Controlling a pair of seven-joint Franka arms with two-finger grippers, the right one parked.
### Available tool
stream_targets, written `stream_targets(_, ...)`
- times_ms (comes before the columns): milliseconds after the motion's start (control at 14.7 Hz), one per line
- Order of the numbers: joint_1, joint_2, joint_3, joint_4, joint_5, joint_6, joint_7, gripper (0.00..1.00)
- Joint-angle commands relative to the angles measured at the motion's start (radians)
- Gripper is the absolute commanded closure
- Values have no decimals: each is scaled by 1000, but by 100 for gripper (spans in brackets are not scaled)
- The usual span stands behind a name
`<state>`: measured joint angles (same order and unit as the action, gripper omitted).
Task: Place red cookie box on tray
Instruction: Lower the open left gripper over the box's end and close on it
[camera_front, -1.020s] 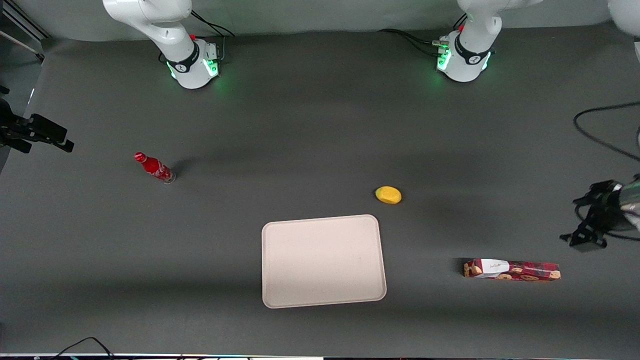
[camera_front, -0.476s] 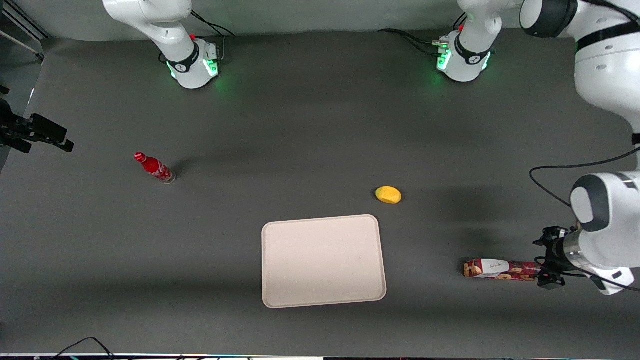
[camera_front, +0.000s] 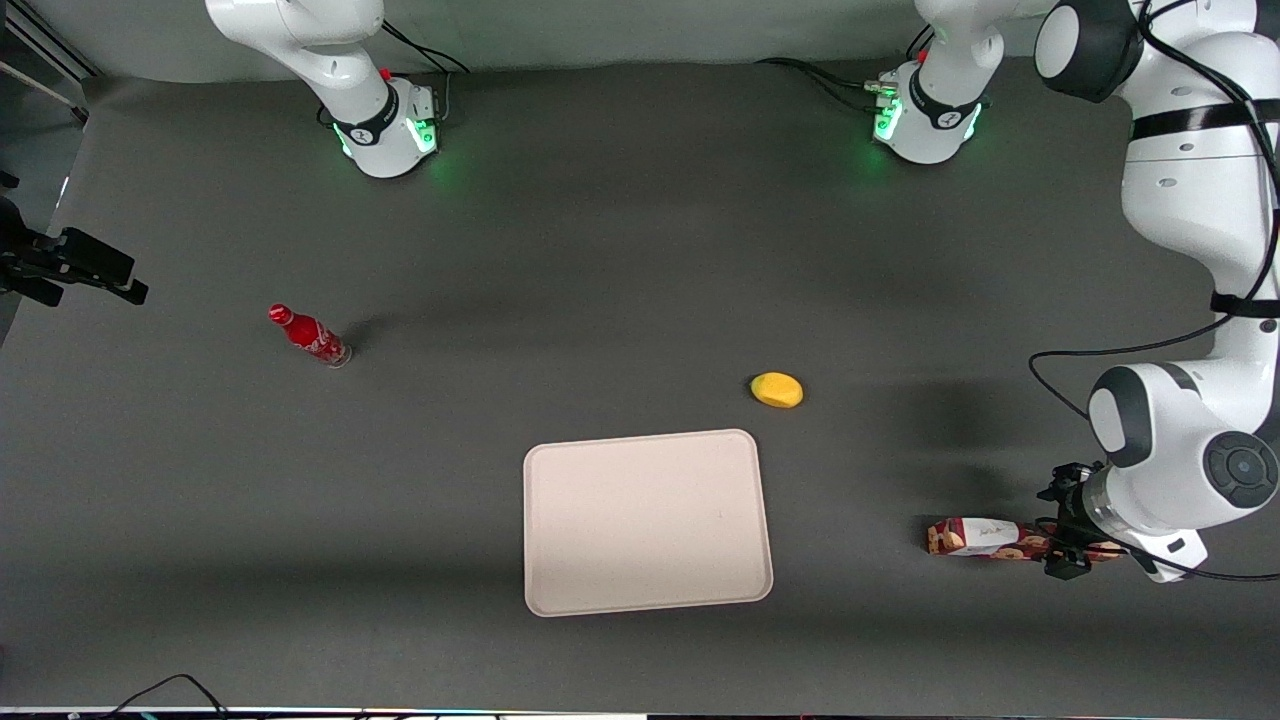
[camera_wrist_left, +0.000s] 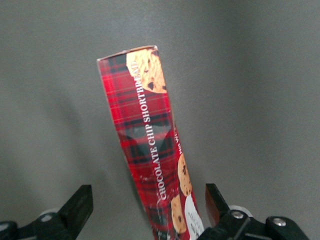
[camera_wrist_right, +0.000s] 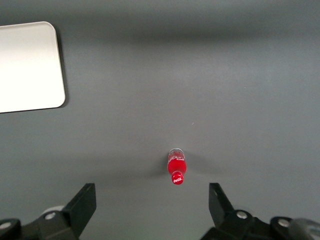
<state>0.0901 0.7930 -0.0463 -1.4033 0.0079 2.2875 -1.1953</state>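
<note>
The red cookie box (camera_front: 975, 537) lies flat on the dark table, toward the working arm's end and about level with the tray (camera_front: 648, 520). My left gripper (camera_front: 1065, 547) hangs over the box's end that points away from the tray and hides that end. In the left wrist view the tartan red cookie box (camera_wrist_left: 145, 130) runs between the two black fingers of the gripper (camera_wrist_left: 147, 210). The gripper is open. The box sits closer to one finger (camera_wrist_left: 215, 202) than to the other, with a gap on both sides.
A yellow fruit-like lump (camera_front: 777, 390) lies a little farther from the front camera than the tray's corner. A small red bottle (camera_front: 310, 336) stands toward the parked arm's end; the right wrist view shows the bottle (camera_wrist_right: 176, 170) and a corner of the tray (camera_wrist_right: 30, 67).
My left arm has swung in from the working arm's end of the table and come down over the box's end. The box, tray, fruit and bottle have not moved.
</note>
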Motion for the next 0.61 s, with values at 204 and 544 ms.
stream_targets(204,-3,14,3,-66,1,211,-194,100)
stream_targets(544,-4,6,2,-59,0,210,-198,100)
